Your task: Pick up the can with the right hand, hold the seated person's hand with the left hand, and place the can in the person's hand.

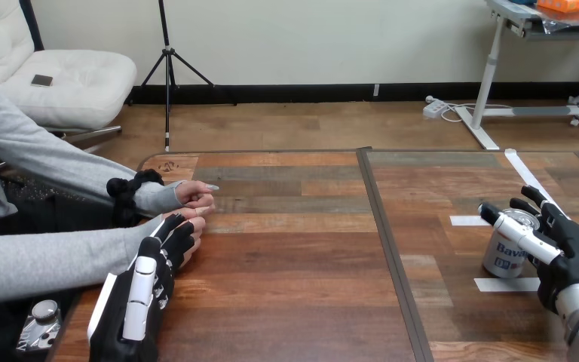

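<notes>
A white can [503, 255] with blue print stands upright on the table at the right, between white tape strips. My right hand [573, 253] is at the can's right side. Its thumb [516, 231] reaches straight across the can's near upper edge and its fingers [544, 213] stretch behind the can, not curled tight. The person's lower hand [194, 228] rests on the table at the left, with their other hand [193, 194] just behind it. My left hand [139, 302] reaches up from the bottom edge, its straight fingers [173, 234] lying against the person's lower hand.
The wooden table [294, 256] has a dark seam [392, 249] running front to back down its middle. White tape strips [507, 284] mark a square around the can. The person's grey sleeves [38, 260] lie along the left edge.
</notes>
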